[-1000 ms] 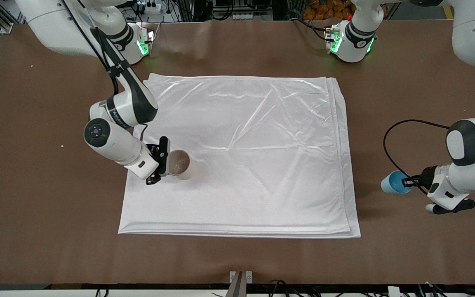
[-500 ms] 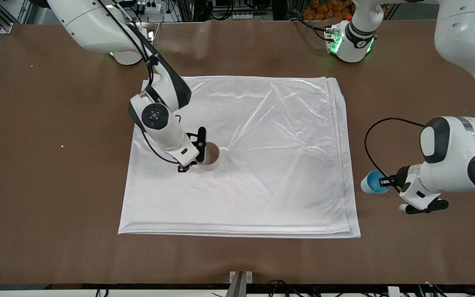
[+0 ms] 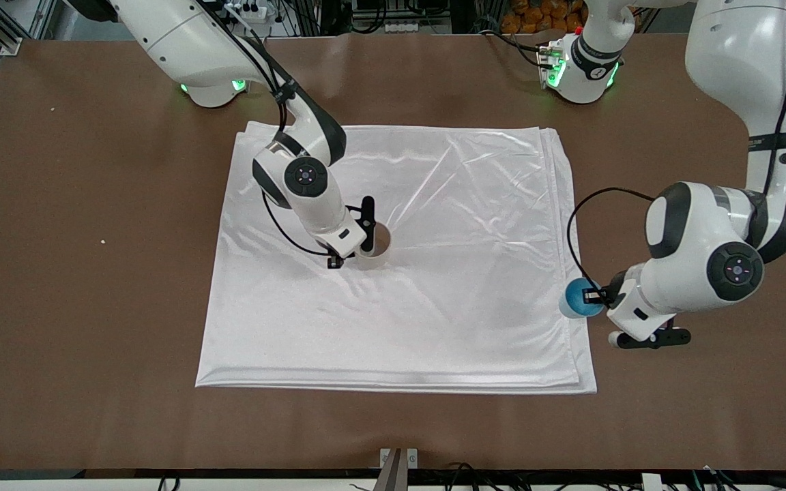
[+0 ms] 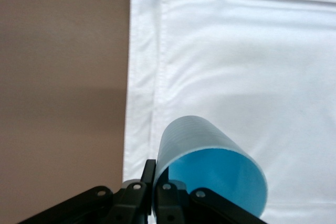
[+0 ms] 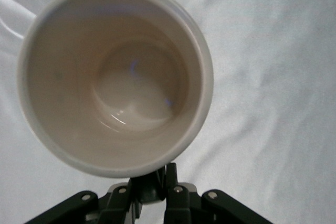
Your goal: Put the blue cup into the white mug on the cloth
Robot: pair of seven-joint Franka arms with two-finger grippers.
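Now 1 blue cup [image 3: 578, 298], 1 white mug [image 3: 375, 248].

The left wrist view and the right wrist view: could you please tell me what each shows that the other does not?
Only the left wrist view shows the blue cup, pinched at its rim by the left hand over the cloth's edge, plus bare brown table. Only the right wrist view shows the white mug, empty, its handle gripped by the right hand. Both show the cloth.
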